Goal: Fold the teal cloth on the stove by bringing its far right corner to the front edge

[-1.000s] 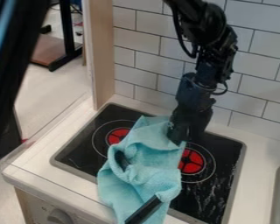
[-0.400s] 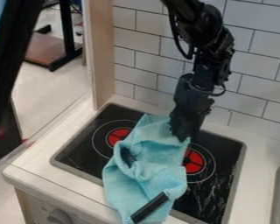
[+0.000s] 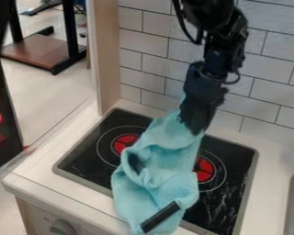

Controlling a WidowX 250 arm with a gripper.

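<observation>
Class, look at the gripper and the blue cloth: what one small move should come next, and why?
Probably a slow, slight lift: the gripper holds the upper end of the blue cloth, while its lower folds spread over the stovetop with a black handle among them, which a quick tug might drag.

Looks softly and fairly brightly lit across the countertop (image 3: 42, 173) and wall tiles (image 3: 143, 42). Shades gently within the folds of the cloth (image 3: 165, 149). Darkens nearly to black on the gripper (image 3: 195, 128). Glows red, with a whitish highlight, at the left edge.
</observation>
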